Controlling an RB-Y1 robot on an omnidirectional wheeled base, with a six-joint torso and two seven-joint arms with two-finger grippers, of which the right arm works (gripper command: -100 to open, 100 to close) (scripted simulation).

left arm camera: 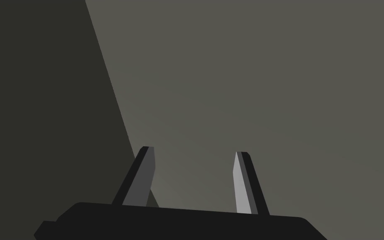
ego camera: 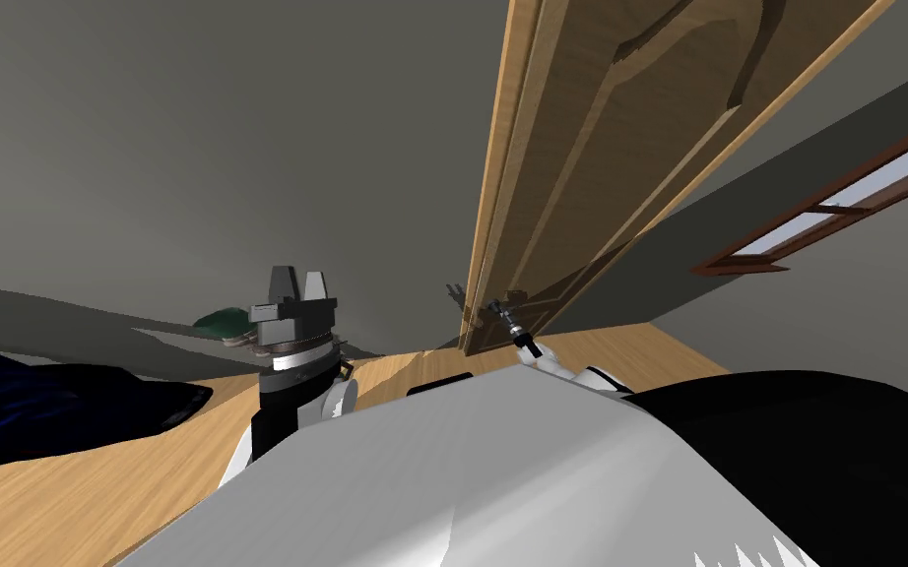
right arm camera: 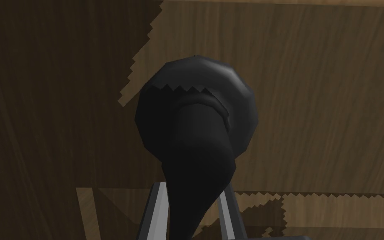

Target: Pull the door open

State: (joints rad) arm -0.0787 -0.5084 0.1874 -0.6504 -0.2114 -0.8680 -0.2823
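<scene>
Right gripper (right arm camera: 194, 186) is clamped on the handle (right arm camera: 195, 125): its two fingers (right arm camera: 158, 208) press either side of the black lever, just below the round black rose. The rose sits flat against the brown wood of the door (right arm camera: 312, 104), and part of that face is in shadow. In the head view the right gripper (ego camera: 513, 325) reaches forward and right of centre to the handle (ego camera: 493, 311), low on the door (ego camera: 590, 148) near its left edge. The door is a panelled wooden leaf with a lighter wood strip running along that edge. Can't tell from here whether the leaf is off its frame. Left gripper (ego camera: 299, 285) is held up at front left, well apart from the door, pointing up. In its wrist view the left gripper (left arm camera: 194, 151) has its fingers spread with nothing between them. The floor (ego camera: 97, 482) is light wood. A dark blue mass (ego camera: 48, 404) lies on it at far left, and something green (ego camera: 226, 320) sits behind the left gripper. Grey wall (ego camera: 196, 148) is left of the door, and a brown-framed window (ego camera: 836, 207) is to its right.
</scene>
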